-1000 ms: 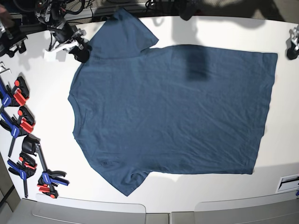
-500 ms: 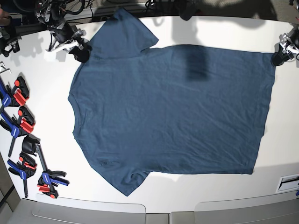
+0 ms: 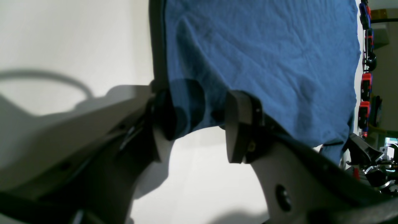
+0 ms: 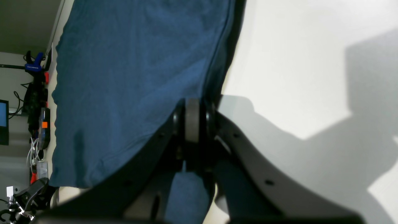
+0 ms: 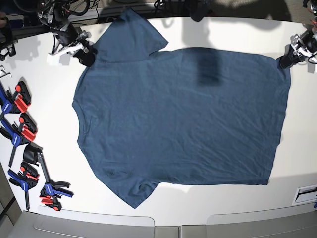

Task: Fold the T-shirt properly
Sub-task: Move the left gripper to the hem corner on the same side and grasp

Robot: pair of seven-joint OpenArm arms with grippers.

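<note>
One dark navy-teal cotton T-shirt (image 5: 181, 116) lies flat on a white table (image 5: 302, 134); two grippers: left gripper (image 3: 199, 124) partly open astride its hem corner, right gripper (image 4: 192, 119) clamped on fabric.

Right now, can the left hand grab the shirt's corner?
Probably yes. The left hand is open, with the shirt corner already lying between its fingers, and nothing blocks it. It likely only needs to close.
</note>
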